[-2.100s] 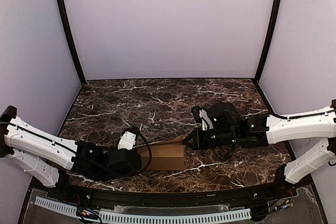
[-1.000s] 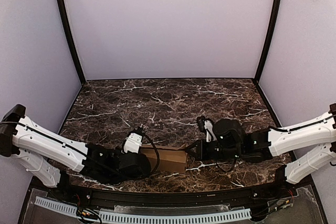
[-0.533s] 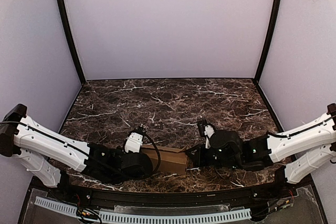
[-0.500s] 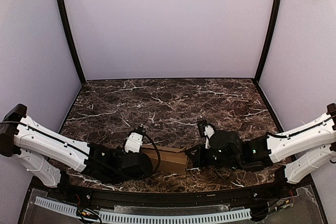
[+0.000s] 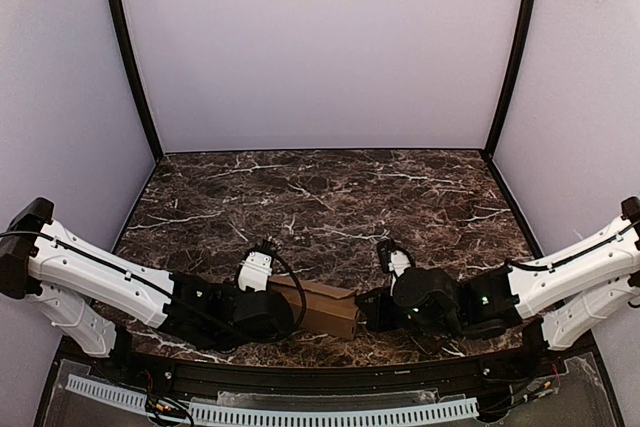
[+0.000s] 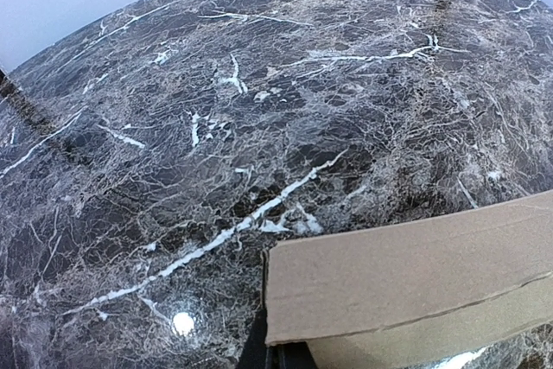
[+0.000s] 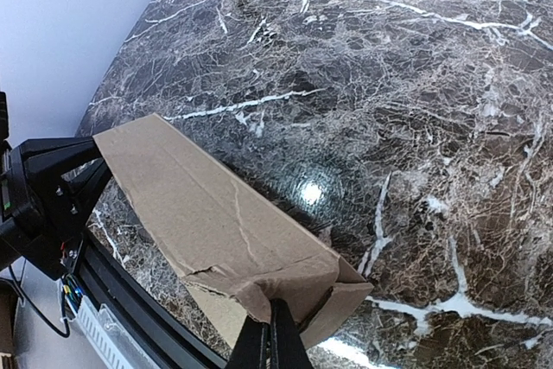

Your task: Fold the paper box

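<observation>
The right gripper (image 7: 273, 329) has slid toward the bench's (image 5: 300, 197) near edge, where the slim paper box (image 5: 322, 305) lies, and pinches its crumpled end while the left gripper (image 6: 276, 354) clamps the other; that flap probably needs tucking shut next.

My table (image 5: 330, 197) is dark brown marble with white veins. The only thing on or over it is the paper box (image 5: 322, 304), spanning from the jaws of the left gripper (image 5: 284, 299) to those of the right gripper (image 5: 368, 307). I cannot tell whether it touches the marble.
</observation>
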`<state>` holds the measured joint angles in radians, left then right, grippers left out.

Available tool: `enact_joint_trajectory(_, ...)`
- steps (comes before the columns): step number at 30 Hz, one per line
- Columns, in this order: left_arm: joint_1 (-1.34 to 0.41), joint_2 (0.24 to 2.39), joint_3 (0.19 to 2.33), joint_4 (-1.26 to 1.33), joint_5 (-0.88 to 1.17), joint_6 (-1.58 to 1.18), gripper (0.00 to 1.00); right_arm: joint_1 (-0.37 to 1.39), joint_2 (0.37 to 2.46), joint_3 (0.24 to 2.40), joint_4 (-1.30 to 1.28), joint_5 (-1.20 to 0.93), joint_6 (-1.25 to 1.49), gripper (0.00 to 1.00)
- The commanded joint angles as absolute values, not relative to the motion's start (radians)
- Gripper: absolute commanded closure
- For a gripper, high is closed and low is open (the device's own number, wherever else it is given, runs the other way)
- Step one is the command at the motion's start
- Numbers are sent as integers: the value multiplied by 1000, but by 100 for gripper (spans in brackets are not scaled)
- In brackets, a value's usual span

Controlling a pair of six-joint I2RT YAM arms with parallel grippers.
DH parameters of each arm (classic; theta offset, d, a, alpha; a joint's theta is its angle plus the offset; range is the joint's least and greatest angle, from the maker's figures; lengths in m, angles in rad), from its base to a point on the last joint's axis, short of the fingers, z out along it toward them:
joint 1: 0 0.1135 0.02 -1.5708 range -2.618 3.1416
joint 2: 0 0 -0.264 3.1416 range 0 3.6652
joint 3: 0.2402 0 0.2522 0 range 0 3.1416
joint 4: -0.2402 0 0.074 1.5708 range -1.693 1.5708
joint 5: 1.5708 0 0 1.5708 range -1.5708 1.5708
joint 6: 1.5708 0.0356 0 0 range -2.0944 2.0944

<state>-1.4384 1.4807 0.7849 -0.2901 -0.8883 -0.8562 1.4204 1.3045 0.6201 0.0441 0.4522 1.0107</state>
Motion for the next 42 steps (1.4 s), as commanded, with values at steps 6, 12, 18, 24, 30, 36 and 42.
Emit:
enact_joint_trajectory(6,-1454,1506,795,-296,-781,-898,100,1489,1390,614,-156,400,1104,100)
enact_joint_trajectory(12,-1454,1506,793,-301,-783,-911,100,1509,1419,637,-236,420,1160,100)
enact_joint_trajectory(18,-1454,1506,792,-302,-784,-921,100,1536,1458,666,-307,434,1200,100)
enact_joint_trajectory(24,-1454,1504,788,-301,-783,-928,100,1567,1485,720,-352,469,1194,100)
enact_joint_trajectory(30,-1454,1503,790,-296,-785,-918,100,1575,1460,769,-370,506,1156,75)
enact_joint_trajectory(36,-1454,1503,788,-301,-791,-914,100,1575,1368,810,-416,543,1092,69)
enact_joint_trajectory(42,-1454,1512,792,-299,-796,-905,100,1554,1254,825,-515,569,1038,69)
